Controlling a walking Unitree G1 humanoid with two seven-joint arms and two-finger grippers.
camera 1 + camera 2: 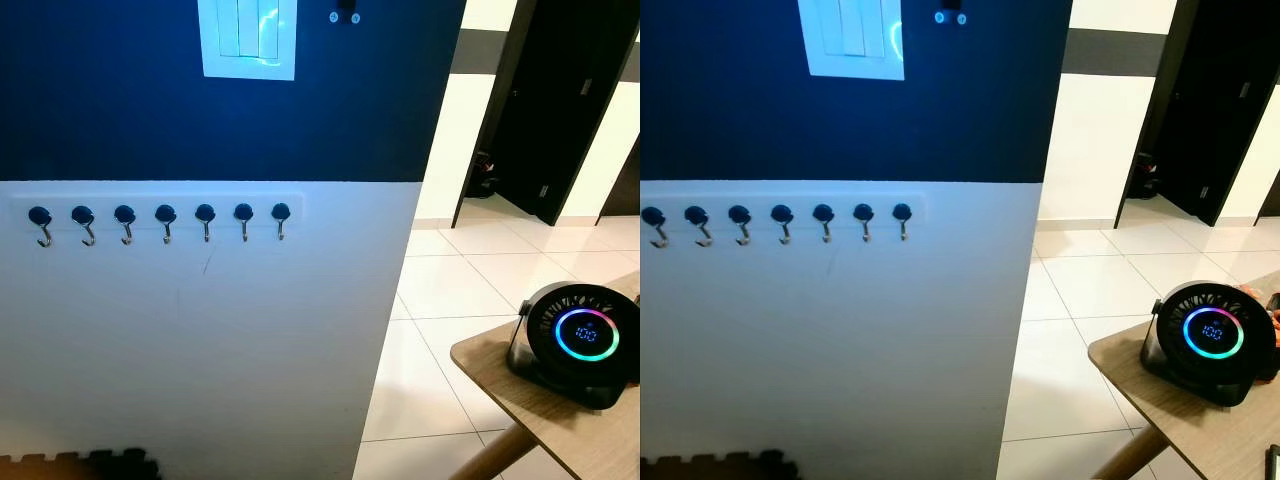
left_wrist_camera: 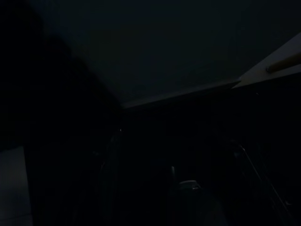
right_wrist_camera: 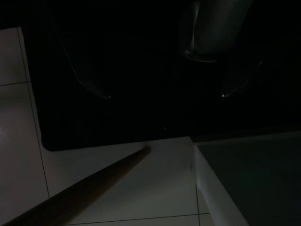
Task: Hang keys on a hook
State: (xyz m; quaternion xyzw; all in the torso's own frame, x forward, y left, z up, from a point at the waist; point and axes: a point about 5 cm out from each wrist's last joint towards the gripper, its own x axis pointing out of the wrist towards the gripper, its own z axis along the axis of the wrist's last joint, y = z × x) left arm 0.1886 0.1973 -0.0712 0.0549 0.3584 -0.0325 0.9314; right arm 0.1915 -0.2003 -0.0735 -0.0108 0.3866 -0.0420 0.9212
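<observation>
Seven dark-knobbed hooks (image 1: 165,220) hang in a row on a white rail across the left of the head view, each bare, with the leftmost (image 1: 41,224) close to the frame's edge; I can see no keys on them. Above, a white switch plate (image 1: 248,38) is cut off by the top edge on the dark blue upper wall (image 1: 150,110). At the lower right a black round fan (image 1: 580,342) with a glowing ring display stands on a wooden table (image 1: 540,420), both clipped by the frame's right side. White floor tiles (image 1: 440,290) run toward a dark doorway (image 1: 560,110) in the upper right. Both wrist views are very dark: the left one gives faint outlines only, and whether the left gripper's fingers are open or closed cannot be told. The right wrist view shows pale tiles (image 3: 19,141) and a wooden table leg (image 3: 84,193) low in the frame; the right gripper's finger state cannot be told either.
</observation>
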